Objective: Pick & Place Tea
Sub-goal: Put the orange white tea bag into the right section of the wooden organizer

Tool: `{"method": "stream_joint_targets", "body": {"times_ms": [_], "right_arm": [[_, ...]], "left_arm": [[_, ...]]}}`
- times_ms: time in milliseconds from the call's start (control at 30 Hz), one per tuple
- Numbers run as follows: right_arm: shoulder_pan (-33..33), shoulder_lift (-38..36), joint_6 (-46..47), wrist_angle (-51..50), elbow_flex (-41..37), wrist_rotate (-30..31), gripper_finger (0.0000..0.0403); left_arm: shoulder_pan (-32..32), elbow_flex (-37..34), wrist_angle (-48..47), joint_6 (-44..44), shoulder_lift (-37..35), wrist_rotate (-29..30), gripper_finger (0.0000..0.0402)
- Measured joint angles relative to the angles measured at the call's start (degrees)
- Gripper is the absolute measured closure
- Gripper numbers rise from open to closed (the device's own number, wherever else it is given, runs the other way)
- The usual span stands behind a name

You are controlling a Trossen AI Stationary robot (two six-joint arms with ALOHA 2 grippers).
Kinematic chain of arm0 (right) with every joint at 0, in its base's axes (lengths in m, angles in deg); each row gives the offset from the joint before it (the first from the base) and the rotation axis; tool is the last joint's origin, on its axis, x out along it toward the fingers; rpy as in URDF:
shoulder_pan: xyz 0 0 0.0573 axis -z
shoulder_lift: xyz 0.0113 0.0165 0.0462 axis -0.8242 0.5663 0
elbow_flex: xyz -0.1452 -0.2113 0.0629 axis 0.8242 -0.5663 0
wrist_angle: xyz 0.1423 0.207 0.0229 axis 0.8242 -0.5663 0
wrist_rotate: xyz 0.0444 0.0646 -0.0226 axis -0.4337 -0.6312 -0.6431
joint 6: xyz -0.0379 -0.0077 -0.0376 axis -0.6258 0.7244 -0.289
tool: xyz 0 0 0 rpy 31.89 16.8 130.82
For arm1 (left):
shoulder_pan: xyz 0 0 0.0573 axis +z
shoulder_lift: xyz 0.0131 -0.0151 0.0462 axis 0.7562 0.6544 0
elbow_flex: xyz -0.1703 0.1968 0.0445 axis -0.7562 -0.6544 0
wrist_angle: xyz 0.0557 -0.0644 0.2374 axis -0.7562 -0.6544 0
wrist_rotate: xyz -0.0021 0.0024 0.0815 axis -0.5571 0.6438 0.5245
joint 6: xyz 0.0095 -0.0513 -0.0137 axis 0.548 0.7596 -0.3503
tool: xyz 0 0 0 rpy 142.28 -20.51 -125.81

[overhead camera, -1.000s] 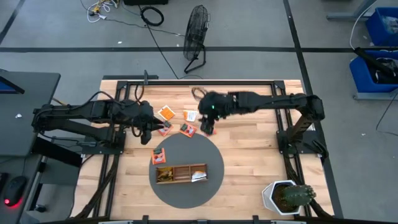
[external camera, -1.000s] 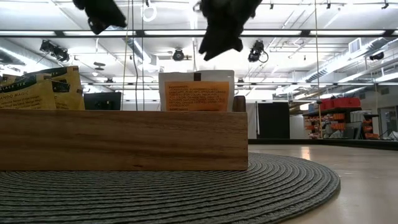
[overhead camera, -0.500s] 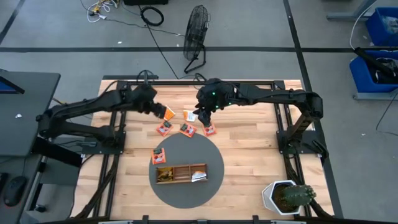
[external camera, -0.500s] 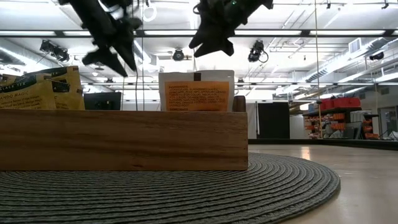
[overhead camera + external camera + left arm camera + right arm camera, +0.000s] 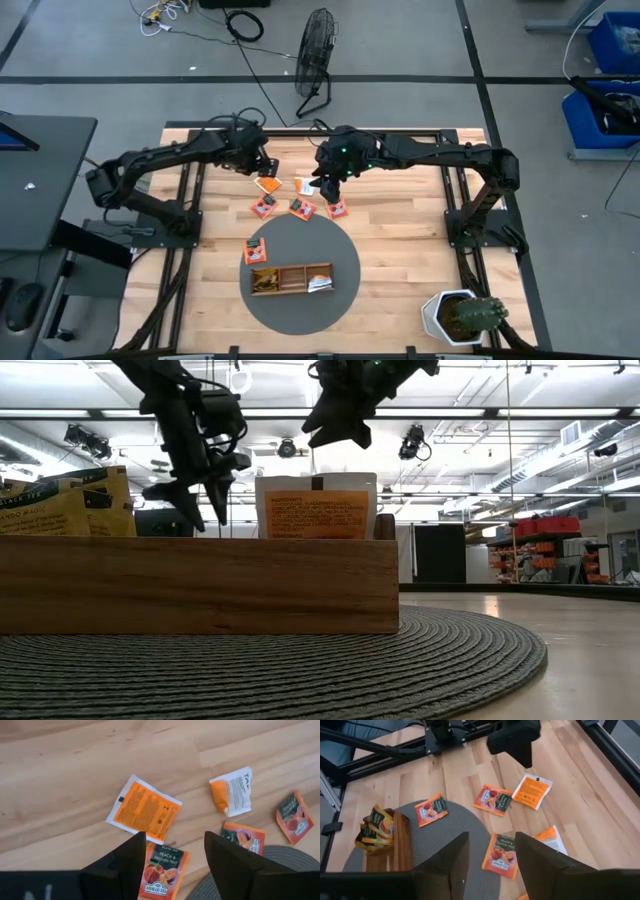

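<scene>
Several tea sachets lie flat on the wooden table beyond the round grey mat [image 5: 340,262]: an orange one [image 5: 267,184], a white-and-orange one [image 5: 305,186] and three red ones [image 5: 262,207] [image 5: 301,208] [image 5: 337,209]. Another red sachet [image 5: 257,250] lies on the mat. The wooden tray [image 5: 291,270] on the mat holds yellow sachets [image 5: 60,500] and a white-and-orange one [image 5: 318,508], standing upright. My left gripper [image 5: 258,165] hangs open above the orange sachet [image 5: 145,809]. My right gripper [image 5: 325,185] hangs open above the sachets [image 5: 501,855].
A potted cactus [image 5: 462,317] stands at the table's near right corner. Black frame rails [image 5: 450,190] run along the table's left, right and far sides. A fan [image 5: 315,60] stands on the floor beyond the far edge.
My left gripper has gone toward the table's far edge and a little to the right, from beside the mat to above the orange sachet, and shows lower in the low view. My right gripper has shifted a little toward the far edge and then kept still. No sachet has moved.
</scene>
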Motion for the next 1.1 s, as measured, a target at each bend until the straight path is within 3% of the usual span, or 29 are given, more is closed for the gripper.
{"method": "stream_joint_targets", "body": {"times_ms": [200,500,900,1100], "right_arm": [[0.0,0.0,-0.14,0.32,-0.02,2.39,0.0239],[0.0,0.0,0.75,-3.27,-0.09,2.1,0.0239],[-0.04,0.02,10.09,-4.23,-0.09,1.92,0.0239],[-0.15,0.02,12.76,-4.13,-0.09,1.93,0.0239]], "left_arm": [[1.24,4.23,-2.53,-4.09,3.13,0.86,0.0216],[2.46,4.46,-5.72,-14.06,5.77,3.44,0.0238],[7.62,4.45,-5.19,-19.85,9.67,1.42,0.0194],[7.67,4.42,-4.68,-19.96,13.88,3.44,0.019]]}}
